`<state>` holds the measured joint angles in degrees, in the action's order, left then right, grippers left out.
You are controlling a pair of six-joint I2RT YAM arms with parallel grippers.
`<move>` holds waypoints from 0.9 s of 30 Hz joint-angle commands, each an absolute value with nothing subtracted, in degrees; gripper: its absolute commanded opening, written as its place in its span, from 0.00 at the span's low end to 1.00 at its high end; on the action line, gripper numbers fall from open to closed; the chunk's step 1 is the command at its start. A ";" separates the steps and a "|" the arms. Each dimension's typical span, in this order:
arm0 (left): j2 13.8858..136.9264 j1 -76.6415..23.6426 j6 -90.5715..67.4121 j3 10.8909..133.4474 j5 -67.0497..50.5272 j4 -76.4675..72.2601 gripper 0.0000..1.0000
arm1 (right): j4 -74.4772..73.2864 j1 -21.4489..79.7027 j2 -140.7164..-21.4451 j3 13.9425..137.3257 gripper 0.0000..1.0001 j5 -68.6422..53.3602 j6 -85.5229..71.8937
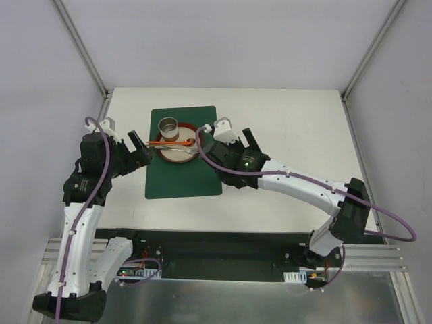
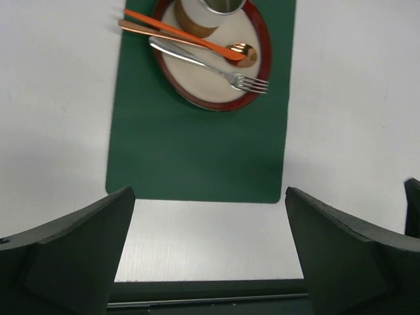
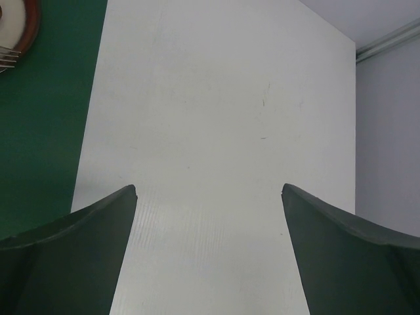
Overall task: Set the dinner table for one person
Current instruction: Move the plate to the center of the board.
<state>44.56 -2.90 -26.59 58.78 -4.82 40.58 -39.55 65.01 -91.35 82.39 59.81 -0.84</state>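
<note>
The dinner table (image 1: 290,128) lies white and flat under both my arms, with aluminium frame posts (image 1: 84,47) rising at its far corners. A dark green placemat (image 1: 182,179) lies on it, left of its middle. On the far half of the placemat sits a plate (image 2: 190,79), cream inside a red rim. A metal cup (image 2: 203,16) stands upright on the far part of that plate. A fork (image 2: 252,83) and a copper spoon (image 2: 241,52) lie across the plate in front of the cup, with their heads toward the right. Their handles reach out past the plate's left rim. An orange handle (image 2: 164,26) lies along the spoon; I cannot tell what piece it belongs to. My left pincer (image 2: 209,191) hangs above the table with its fingers spread wide and nothing between them. Its own camera shows the placemat's near edge and a strip of bare table in the gap. From above it sits by the placemat's left side (image 1: 140,150). My right pincer (image 3: 209,189) is likewise spread wide and holds nothing. It is over bare tabletop just right of the placemat's right edge (image 1: 233,131). The plate's rim and the fork's tines only peek in at the upper left corner of its view.
</note>
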 commanded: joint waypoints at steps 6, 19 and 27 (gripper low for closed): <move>35.17 -2.64 -23.65 62.23 -5.06 41.04 0.99 | -26.13 53.97 -90.08 88.15 0.96 32.72 3.33; 35.76 -2.64 -19.16 58.80 6.15 41.31 0.99 | -1.50 36.32 -107.29 85.68 0.97 -7.10 -3.86; 41.30 -2.64 -19.86 59.32 7.91 41.22 0.99 | -16.04 32.26 -127.68 116.14 0.99 -11.24 -2.29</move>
